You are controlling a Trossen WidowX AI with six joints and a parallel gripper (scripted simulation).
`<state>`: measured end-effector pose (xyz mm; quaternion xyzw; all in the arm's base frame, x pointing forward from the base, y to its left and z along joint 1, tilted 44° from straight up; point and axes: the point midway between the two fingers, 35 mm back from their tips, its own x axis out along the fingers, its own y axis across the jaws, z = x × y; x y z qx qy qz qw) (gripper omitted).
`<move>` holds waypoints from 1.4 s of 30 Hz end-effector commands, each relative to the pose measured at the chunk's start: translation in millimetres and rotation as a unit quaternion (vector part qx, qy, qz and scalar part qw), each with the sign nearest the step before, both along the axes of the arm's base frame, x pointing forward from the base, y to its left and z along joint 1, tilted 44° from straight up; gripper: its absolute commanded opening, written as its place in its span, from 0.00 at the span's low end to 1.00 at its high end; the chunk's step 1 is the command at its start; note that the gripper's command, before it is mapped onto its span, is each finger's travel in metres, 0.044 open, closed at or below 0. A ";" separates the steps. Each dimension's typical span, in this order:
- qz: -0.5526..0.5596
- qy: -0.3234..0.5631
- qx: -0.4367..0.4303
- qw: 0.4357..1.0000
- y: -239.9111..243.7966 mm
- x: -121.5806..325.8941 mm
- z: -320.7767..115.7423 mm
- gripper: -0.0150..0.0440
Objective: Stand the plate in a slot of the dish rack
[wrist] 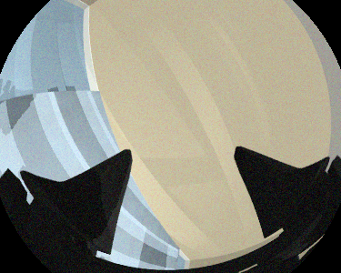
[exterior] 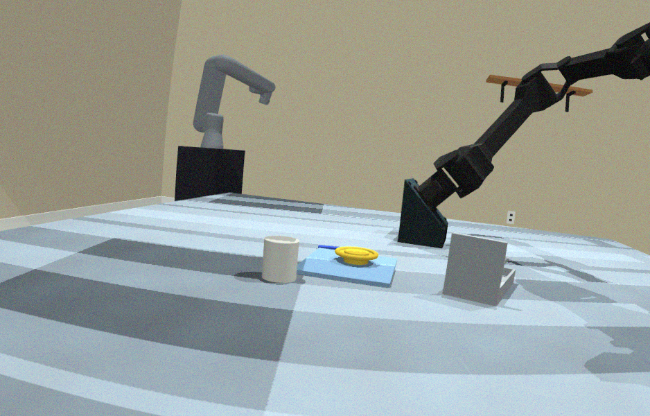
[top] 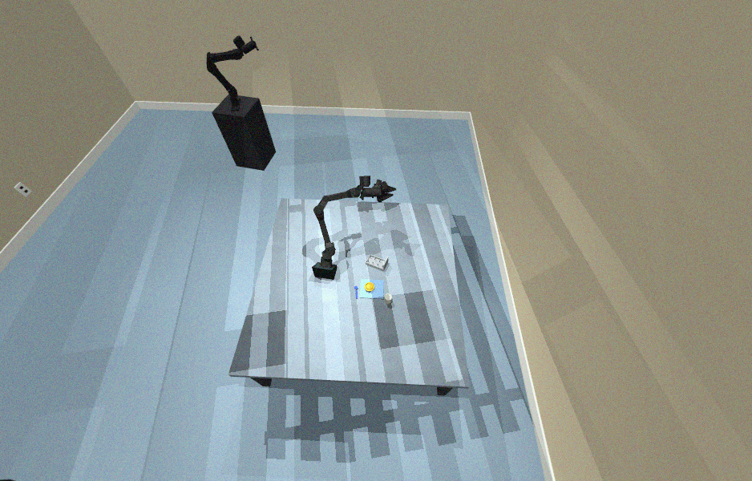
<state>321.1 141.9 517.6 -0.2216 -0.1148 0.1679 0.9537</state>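
A small yellow plate lies flat on a light blue board on the table. The grey dish rack stands beside the board; the exterior camera sees mainly its tall plain wall, which hides most of its slots. My gripper is open and empty, raised high and far from the plate and the rack. Its fingertips stand wide apart in the wrist view, with only wall and part of the table beyond. In the exterior view the gripper itself is out of the picture.
A cream cup stands by the corner of the board. A thin blue utensil lies at the board's other side. My arm's base stands near them. Another black arm on a pedestal is away from the table.
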 end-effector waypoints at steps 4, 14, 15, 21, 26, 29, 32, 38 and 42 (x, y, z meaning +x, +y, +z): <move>-0.030 0.096 -0.053 0.994 -15.5 46.3 -58.6 0.93; -0.042 0.207 -0.129 0.969 -49.4 87.6 -133.7 0.93; -0.043 0.222 -0.133 0.965 -53.4 91.2 -143.1 0.93; -0.044 0.314 -0.148 0.937 -80.2 106.6 -198.5 0.93; -0.041 0.389 -0.149 0.908 -104.2 111.5 -242.8 0.93; -0.038 0.432 -0.145 0.889 -118.7 111.1 -268.2 0.93; -0.034 0.475 -0.136 0.869 -133.1 108.5 -292.4 0.93; -0.022 0.555 -0.109 0.824 -160.4 97.3 -336.8 0.93; -0.012 0.604 -0.083 0.792 -177.0 86.2 -363.1 0.93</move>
